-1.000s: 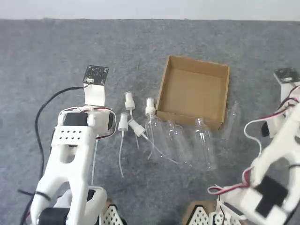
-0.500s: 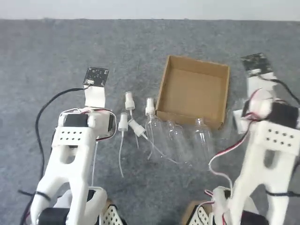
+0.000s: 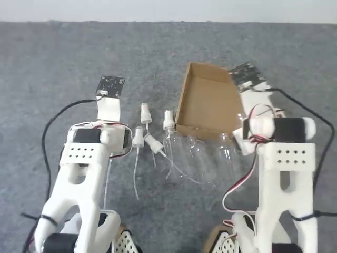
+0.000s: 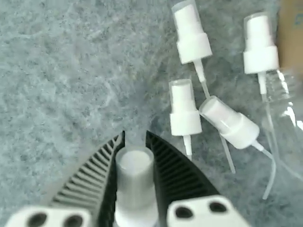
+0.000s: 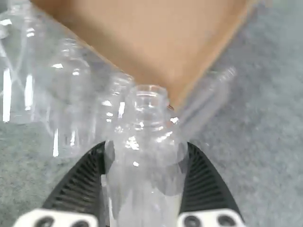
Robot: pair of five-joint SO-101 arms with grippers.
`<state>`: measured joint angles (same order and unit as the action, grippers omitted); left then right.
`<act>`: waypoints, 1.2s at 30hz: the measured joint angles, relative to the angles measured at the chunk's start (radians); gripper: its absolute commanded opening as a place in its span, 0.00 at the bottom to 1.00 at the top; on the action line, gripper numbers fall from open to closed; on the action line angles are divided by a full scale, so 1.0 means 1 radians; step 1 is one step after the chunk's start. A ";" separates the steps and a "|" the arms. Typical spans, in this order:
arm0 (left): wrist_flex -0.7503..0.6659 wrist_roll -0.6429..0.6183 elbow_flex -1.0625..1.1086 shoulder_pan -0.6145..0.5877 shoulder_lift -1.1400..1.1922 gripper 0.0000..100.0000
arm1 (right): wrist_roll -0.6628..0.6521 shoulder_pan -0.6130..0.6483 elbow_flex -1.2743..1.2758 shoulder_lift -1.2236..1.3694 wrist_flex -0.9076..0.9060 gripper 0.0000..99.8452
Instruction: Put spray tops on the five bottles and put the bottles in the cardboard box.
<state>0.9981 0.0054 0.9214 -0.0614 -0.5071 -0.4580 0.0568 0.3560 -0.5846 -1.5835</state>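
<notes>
Grey mat [image 3: 47, 58] under cardboard box [image 3: 206, 108]; pale wall [image 3: 158, 9] behind.

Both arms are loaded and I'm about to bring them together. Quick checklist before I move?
1. Spray top gripped in left jaws: ok.
2. Clear bottle gripped in right jaws: ok.
3. Held bottle's neck uncapped: ok.
4. Top and neck lined up: not ok, the arms stand well apart in the high view.
5. Held top's dip tube straight: cannot tell, hidden.
6. Cardboard box floor bare where visible: ok.
</notes>
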 measured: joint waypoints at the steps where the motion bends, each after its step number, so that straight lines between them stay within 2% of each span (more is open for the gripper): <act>1: 0.006 0.000 -0.003 0.002 0.000 0.01 | 0.000 0.020 0.000 0.000 -0.003 0.01; 6: 0.063 -0.003 -0.092 -0.006 0.000 0.01 | 0.000 0.129 0.000 0.000 -0.002 0.01; 14: 0.354 -0.005 -0.542 -0.127 -0.135 0.01 | 0.000 0.364 0.000 -0.103 0.129 0.01; 18: 0.433 0.003 -0.674 -0.153 -0.259 0.01 | 0.017 0.479 0.040 -0.175 0.235 0.01; 25: 0.414 -0.043 -0.709 -0.100 -0.390 0.01 | 0.175 0.552 0.276 -0.204 0.585 0.01; 29: 0.308 -0.115 -0.709 -0.060 -0.433 0.01 | 0.201 0.615 0.396 -0.204 0.730 0.01; 36: 0.109 -0.279 -0.709 -0.057 -0.473 0.01 | 0.201 0.787 0.488 -0.204 0.853 0.01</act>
<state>1.1070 -0.2739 0.2125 -0.1181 -0.9797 -0.2570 0.8439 0.8439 -0.7887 -0.7304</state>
